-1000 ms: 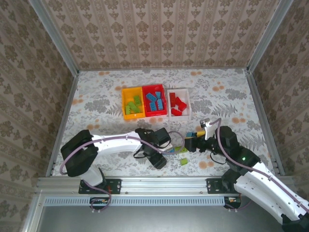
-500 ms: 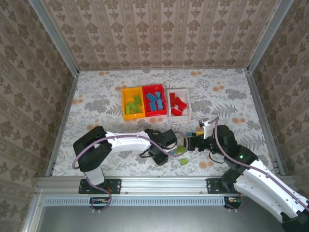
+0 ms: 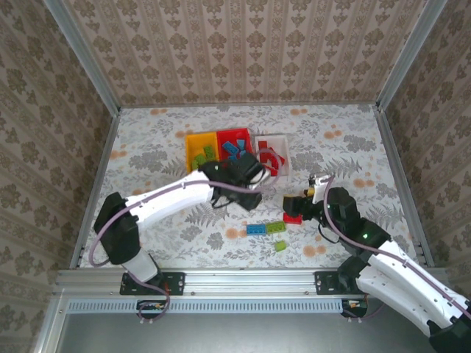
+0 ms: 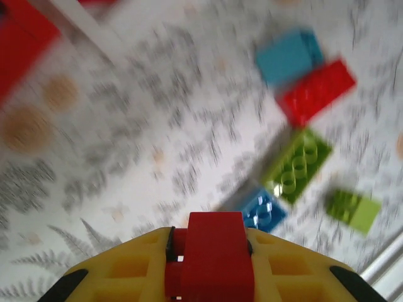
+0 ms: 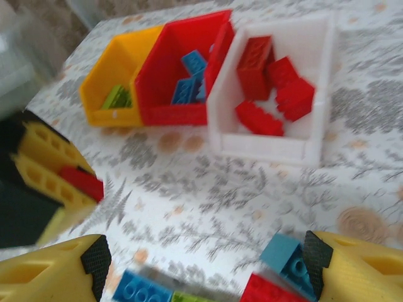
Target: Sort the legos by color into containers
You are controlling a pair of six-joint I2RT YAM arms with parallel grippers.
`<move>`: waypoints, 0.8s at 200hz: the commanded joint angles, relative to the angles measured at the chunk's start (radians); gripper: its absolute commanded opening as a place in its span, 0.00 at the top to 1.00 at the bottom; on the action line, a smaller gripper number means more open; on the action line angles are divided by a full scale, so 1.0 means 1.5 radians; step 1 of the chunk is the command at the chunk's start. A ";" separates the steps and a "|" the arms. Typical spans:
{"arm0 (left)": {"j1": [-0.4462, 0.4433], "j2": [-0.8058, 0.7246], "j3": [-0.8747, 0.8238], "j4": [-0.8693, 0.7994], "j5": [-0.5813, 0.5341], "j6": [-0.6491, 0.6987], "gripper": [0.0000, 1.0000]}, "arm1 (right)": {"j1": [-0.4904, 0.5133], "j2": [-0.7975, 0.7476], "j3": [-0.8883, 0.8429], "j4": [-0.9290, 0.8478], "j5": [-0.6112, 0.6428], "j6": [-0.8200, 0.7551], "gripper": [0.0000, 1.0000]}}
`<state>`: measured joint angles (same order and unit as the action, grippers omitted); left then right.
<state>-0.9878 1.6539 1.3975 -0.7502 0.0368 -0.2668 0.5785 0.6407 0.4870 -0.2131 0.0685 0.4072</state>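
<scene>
3 bins side by side: white bin [image 5: 264, 148] holds red bricks, red bin [image 5: 173, 114] blue, yellow-orange bin [image 5: 116, 116] green.
Left gripper [image 5: 74, 177] near bins, jaws pinching red brick [image 4: 216, 251] by flat sides.
Right gripper [image 5: 201, 259] spread wide over table, near blue brick [image 5: 283, 255].
5 loose bricks lie on table.
Judgement: light, rigid, slick; clamp side walls, not studs.

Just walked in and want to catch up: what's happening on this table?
Two robot arms are sorting lego bricks by color. The left gripper is shut on a red brick close to the white bin, which holds other red ones. The right gripper hangs open beside a loose blue brick.
</scene>
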 commanded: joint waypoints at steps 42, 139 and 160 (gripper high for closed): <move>0.083 0.287 0.328 -0.053 -0.012 -0.021 0.81 | -0.101 0.076 0.031 0.094 0.032 0.018 0.16; 0.091 0.499 0.588 -0.116 -0.025 -0.064 0.55 | -0.152 0.095 0.042 0.054 -0.032 0.017 0.16; 0.088 0.481 0.585 -0.125 -0.029 -0.072 0.49 | -0.153 0.099 0.047 0.027 -0.034 0.011 0.16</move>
<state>-0.8494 2.4027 2.2406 -0.8913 0.0025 -0.3454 0.3576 0.7834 0.5217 -0.1215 0.0414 0.4339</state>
